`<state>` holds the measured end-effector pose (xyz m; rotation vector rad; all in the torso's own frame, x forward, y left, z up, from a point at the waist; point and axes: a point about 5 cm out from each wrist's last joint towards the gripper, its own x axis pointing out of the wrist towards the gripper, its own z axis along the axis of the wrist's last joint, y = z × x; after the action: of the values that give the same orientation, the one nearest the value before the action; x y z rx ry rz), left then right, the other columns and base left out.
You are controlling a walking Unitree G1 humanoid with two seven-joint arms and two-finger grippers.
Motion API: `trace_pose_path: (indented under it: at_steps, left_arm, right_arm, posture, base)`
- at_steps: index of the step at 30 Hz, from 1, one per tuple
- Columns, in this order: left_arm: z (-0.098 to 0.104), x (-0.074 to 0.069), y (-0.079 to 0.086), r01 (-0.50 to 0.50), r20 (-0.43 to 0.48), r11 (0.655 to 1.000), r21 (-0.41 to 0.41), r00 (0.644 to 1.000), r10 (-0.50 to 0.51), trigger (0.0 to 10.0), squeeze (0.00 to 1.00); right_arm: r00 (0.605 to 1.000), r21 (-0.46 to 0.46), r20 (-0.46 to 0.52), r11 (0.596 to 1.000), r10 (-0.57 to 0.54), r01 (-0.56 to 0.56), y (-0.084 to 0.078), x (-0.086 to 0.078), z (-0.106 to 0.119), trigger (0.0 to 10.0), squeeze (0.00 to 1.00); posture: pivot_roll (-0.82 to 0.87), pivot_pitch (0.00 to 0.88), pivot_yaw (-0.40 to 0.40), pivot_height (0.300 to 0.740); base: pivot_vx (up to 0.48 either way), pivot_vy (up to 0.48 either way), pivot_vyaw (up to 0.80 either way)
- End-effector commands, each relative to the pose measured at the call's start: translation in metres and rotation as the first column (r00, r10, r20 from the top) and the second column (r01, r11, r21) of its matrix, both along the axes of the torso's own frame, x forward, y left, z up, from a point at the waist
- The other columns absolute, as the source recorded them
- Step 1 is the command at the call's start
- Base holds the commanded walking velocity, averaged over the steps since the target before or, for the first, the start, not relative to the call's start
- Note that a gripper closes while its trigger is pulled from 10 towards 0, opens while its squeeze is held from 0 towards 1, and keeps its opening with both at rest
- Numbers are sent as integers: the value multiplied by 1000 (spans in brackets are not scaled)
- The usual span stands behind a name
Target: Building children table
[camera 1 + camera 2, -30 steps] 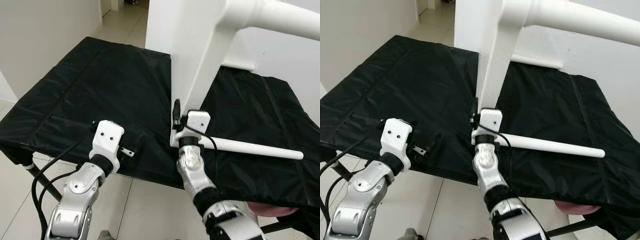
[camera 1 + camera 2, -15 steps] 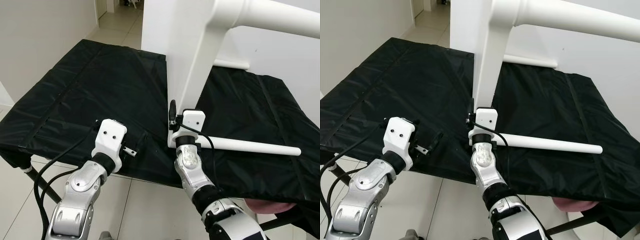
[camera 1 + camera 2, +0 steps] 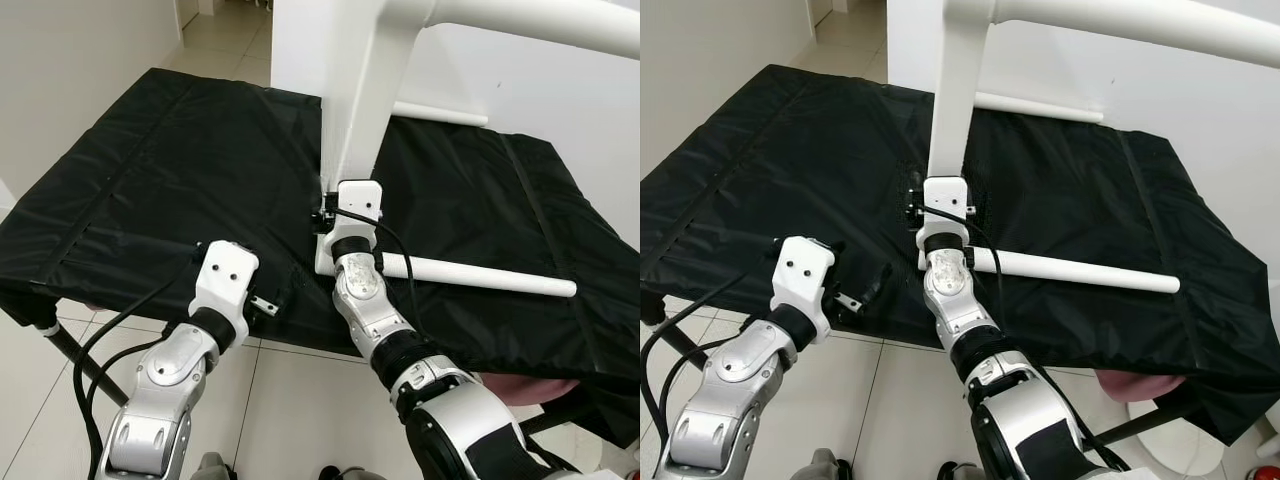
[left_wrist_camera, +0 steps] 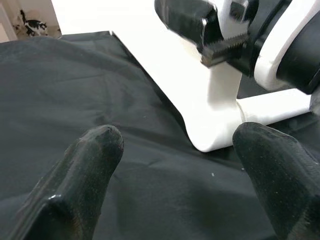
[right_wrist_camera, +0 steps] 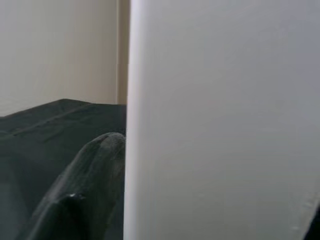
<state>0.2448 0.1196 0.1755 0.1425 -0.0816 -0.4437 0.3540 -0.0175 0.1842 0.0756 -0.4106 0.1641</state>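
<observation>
Gripping: right gripper (image 3: pixel 330 205) stayed pinched on the white leg (image 3: pixel 360 90), frame centre.
Left gripper (image 4: pixel 170 165): spread, kept hovering over black cloth (image 3: pixel 170 170).
Writing: none readable.

Two silver jointed arms (image 3: pixel 165 370), white wrist blocks (image 3: pixel 224 280) (two dark screw holes), black cables (image 3: pixel 95 350), black rubbery fingers (image 4: pixel 75 190).

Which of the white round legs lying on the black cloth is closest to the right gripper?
The near leg, running rightward from the right gripper; the far leg lies against the wall.
</observation>
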Motion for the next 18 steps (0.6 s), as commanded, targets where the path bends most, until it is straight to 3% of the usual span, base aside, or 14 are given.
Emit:
trace_pose_path:
  at_steps: [1, 2, 3, 8, 12, 18]
  left_arm:
    - [-1, 0, -3, -11, -13, 1000, -15, 1000, 10, 10000, 0]
    - [-1, 0, -3, -11, -13, 1000, -15, 1000, 10, 10000, 0]
    - [-1, 1, -3, -8, -13, 1000, -17, 1000, 8, 10000, 0]
    - [-1, 2, -4, -1, -13, 1000, -19, 1000, 1, 10000, 0]
    - [-1, 4, -6, 5, -11, 1000, -22, 1000, -5, 10000, 0]
    - [-2, 5, -7, 8, -10, 1000, -24, 1000, -9, 10000, 0]
  right_arm:
    - [984, 179, 22, 968, 177, -178, 65, -31, 15, 10000, 157]
    - [984, 179, 22, 968, 177, -178, 65, -31, 15, 10000, 157]
    - [986, 182, 29, 969, 162, -165, 59, -29, 15, 10000, 0]
    - [991, 160, 63, 979, 121, -130, 43, -26, 14, 10000, 0]
    - [980, 88, 154, 986, 125, -140, 26, -35, 9, 10000, 0]
    - [969, 21, 190, 986, 159, -166, 20, -43, 1, 10000, 0]
  posture:
    - [162, 68, -94, 740]
    - [162, 68, -94, 740]
    - [160, 67, -93, 740]
    - [153, 64, -92, 740]
    - [147, 57, -96, 740]
    - [137, 52, -99, 740]
  base:
    - [0, 0, 0]
    - [0, 0, 0]
    - [0, 0, 0]
    - [0, 0, 0]
    - [0, 0, 0]
    - [0, 0, 0]
